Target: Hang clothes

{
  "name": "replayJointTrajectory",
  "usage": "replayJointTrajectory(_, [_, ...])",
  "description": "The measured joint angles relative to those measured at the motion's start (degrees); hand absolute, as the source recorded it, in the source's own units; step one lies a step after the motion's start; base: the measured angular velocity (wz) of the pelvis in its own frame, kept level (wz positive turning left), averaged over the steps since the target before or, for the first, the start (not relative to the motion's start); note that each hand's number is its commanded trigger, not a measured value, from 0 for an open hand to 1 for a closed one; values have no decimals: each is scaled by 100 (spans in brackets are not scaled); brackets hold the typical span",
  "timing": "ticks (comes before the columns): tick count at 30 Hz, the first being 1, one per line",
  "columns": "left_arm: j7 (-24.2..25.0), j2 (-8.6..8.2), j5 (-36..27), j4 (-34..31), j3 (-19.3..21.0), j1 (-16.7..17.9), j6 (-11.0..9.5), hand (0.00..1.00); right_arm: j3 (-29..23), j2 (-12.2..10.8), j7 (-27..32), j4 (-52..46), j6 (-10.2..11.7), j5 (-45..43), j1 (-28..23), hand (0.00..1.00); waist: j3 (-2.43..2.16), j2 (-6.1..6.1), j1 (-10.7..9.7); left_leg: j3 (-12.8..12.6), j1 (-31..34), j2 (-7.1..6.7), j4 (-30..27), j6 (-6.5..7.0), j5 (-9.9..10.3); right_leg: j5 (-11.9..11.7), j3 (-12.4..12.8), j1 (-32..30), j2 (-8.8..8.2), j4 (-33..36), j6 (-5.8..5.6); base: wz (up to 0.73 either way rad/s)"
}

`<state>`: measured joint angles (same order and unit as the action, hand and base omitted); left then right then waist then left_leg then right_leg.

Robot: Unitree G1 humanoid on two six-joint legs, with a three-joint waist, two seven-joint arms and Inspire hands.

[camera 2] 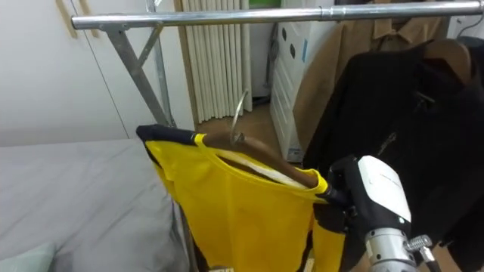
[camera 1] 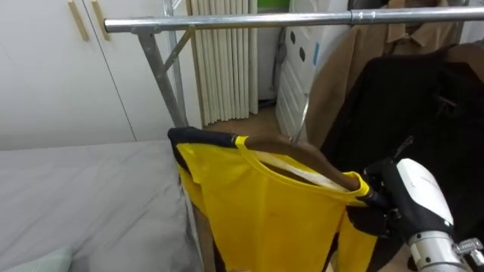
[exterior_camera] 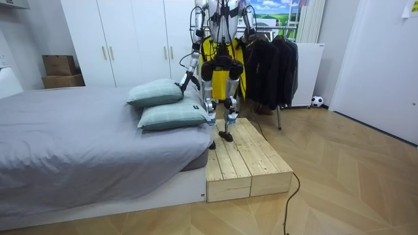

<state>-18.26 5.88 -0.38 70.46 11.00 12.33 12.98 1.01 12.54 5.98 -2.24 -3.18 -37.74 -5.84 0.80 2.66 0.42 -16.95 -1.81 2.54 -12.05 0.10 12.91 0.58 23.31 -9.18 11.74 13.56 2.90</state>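
Yellow shirt (camera 1: 265, 215) hung on a wooden hanger (camera 1: 302, 153), whose right end the right hand (camera 1: 414, 190) grasped. Rail (camera 1: 227, 23) above was bare at left, with coats (camera 1: 408, 98) crowding right. The left hand (exterior_camera: 187, 81) was open.

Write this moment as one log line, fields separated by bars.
yellow shirt on wooden hanger | hook below rail, not yet hung | right hand at hanger's end | left hand low, beside pillows
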Motion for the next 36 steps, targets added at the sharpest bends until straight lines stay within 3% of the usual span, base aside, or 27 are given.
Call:
replayJointTrajectory(9, [-4,89,8,0,-6,31,-98,0,-1,26,-178,-111,-2,10,25,100,-6,154,41,78,0,20,48,-14,-4,31,-150,12,-19,-1,60,7])
replayJointTrajectory(11, [-4,91,8,-3,-8,127,-219,0,-9,92,-181,-231,-2,12,26,100,-8,169,55,88,-44,21,66,-27,-7,44,-151,37,-12,-1,81,0])
replayJointTrajectory(16, [34,173,64,-15,-9,130,-227,0,-68,261,-180,-351,1,-1,126,100,-13,202,83,276,-77,21,73,-60,8,88,-279,104,-16,11,144,13])
replayJointTrajectory(19, [53,179,131,-16,-4,134,-318,0,-69,395,-183,-356,2,-7,414,100,-13,201,158,304,-75,28,92,-72,5,98,-300,102,-11,1,158,6])
replayJointTrajectory(23, [46,187,266,-29,28,136,-349,0,-71,408,-185,-371,11,71,811,100,-16,207,206,352,-80,48,109,-97,-9,105,-365,104,-10,-2,190,6])
replayJointTrajectory(29, [46,212,506,-79,80,133,-475,0,-98,422,-255,-345,12,487,837,100,-29,237,467,532,-163,75,125,-138,-8,158,-488,240,-16,-26,273,15])
replayJointTrajectory(36, [224,292,568,-79,80,139,-499,0,-95,415,-409,-300,11,948,904,100,-18,227,519,713,-281,82,127,-164,9,239,-675,415,-54,-87,315,15])
